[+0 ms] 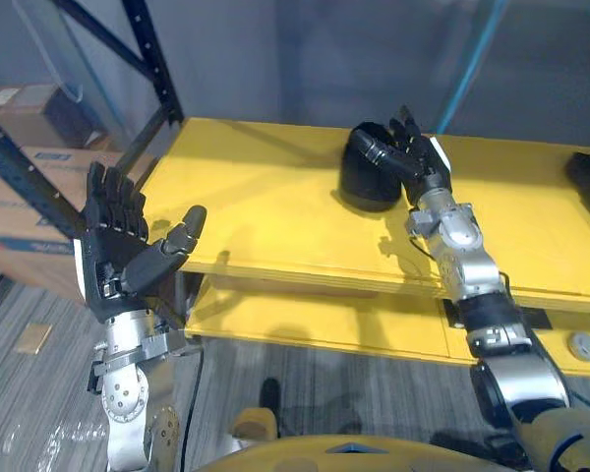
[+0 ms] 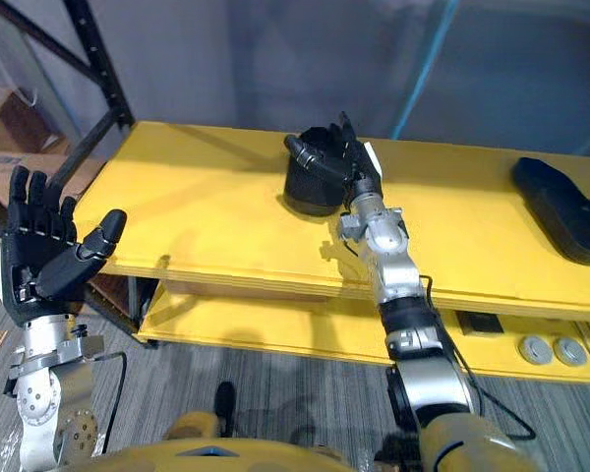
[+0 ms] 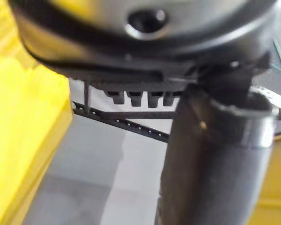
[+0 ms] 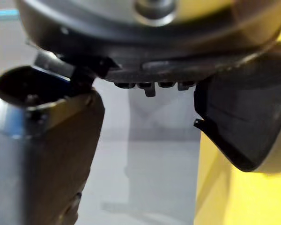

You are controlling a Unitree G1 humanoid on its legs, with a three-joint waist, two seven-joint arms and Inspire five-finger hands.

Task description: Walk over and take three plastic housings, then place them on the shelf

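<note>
Left eye view: right hand (image 1: 420, 157), fingers released and straight, sits against a black plastic housing (image 1: 366, 185) on the yellow shelf (image 1: 256, 202). Left hand (image 1: 118, 251) is spread open. A second housing (image 2: 560, 211) lies well apart.

cardboard boxes (image 1: 25, 113): left, behind blue rack frame (image 1: 157, 64); silver discs (image 2: 536, 349): lower right; grey floor (image 1: 20, 403)
</note>
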